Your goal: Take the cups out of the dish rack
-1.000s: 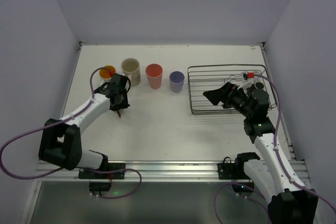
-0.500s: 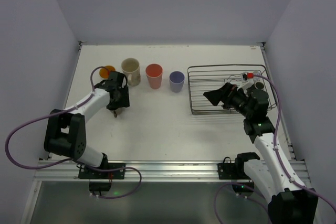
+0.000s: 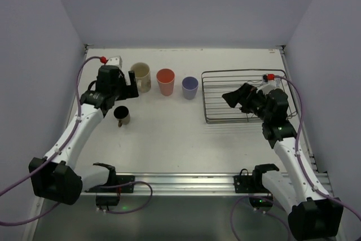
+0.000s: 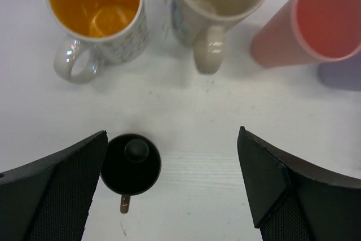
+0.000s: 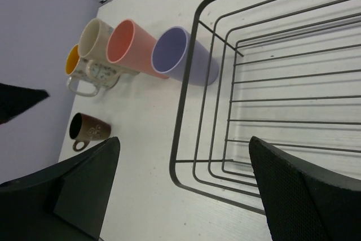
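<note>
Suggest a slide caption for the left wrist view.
Open left gripper over small brown cup; orange mug, cream mug, salmon cup beyond.

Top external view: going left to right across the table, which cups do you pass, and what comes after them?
small brown cup → cream mug → salmon-red cup → lavender cup → dish rack
</note>
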Robot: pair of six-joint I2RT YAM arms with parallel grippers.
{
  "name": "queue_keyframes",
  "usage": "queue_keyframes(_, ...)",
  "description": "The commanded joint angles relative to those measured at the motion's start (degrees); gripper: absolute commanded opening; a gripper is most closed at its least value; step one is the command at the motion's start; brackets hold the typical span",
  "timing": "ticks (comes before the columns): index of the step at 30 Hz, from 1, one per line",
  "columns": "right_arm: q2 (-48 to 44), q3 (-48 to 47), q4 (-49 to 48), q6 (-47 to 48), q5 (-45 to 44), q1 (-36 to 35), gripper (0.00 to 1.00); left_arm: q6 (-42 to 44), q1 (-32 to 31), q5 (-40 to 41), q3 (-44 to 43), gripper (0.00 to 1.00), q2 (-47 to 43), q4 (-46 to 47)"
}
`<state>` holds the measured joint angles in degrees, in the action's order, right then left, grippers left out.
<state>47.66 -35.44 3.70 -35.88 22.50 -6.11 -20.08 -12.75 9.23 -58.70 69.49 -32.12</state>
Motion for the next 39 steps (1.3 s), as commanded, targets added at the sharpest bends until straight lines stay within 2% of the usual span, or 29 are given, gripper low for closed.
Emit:
queue_keyframes(1, 1.56, -4.37, 4.02, 2.48, -8.93, -0.13, 0.98, 1.53, 0.27, -6.58, -3.97, 1.00, -3.92, 3.19)
queue_keyframes(4, 2.70, -6.56, 6.57, 4.93, -18.76, -0.13, 0.91, 0.65, -0.34, -18.50, -2.57, 1.00, -7.16, 6.53)
queue_keyframes(6, 3.93, -8.32, 7.98, 6.16, -23.80, 0.22, 0.82, 0.13, -2.09, -24.41, -0.55, 0.98, -10.85, 10.90)
queue_keyframes(7, 5.85, -8.94, 8.25, 7.13, -30.08, 0.48, 0.79, -0.05, -2.88, -30.10, 2.07, 0.98, -12.44, 12.85)
queue_keyframes(10, 9.72, -11.84, 9.74, 8.45, -34.79, 4.42, 0.76, -1.19, -7.10, -37.42, 8.48, 0.98, -18.68, 21.11)
queue_keyframes(13, 15.00, -14.04, 10.18, 8.11, -36.73, 10.32, 0.72, 0.64, -10.88, -39.37, 12.01, 0.99, -23.78, 23.59)
queue_keyframes(16, 19.57, -16.41, 9.92, 8.89, -42.17, 11.47, 0.68, 3.20, -11.24, -40.08, 14.12, 1.00, -27.91, 23.15)
queue_keyframes(20, 25.54, -20.45, 9.39, 10.48, -46.84, 12.61, 0.72, 4.87, -15.45, -38.42, 16.42, 1.00, -29.85, 23.77)
queue_keyframes(25, 31.95, -22.91, 10.53, 10.13, -46.58, 15.33, 0.75, 7.42, -20.29, -30.87, 16.07, 1.00, -31.79, 20.34)
queue_keyframes(28, 35.64, -24.67, 10.62, 9.69, -45.53, 16.04, 0.79, 8.03, -21.87, -28.85, 15.72, 1.00, -31.96, 19.38)
queue_keyframes(33, 40.05, -27.31, 11.76, 9.60, -44.39, 16.92, 0.82, 8.47, -24.25, -27.25, 15.72, 1.00, -31.62, 18.67)
queue_keyframes(39, 43.04, -28.01, 11.85, 9.34, -44.74, 17.53, 0.80, 8.56, -24.69, -26.46, 15.63, 1.00, -31.09, 18.41)
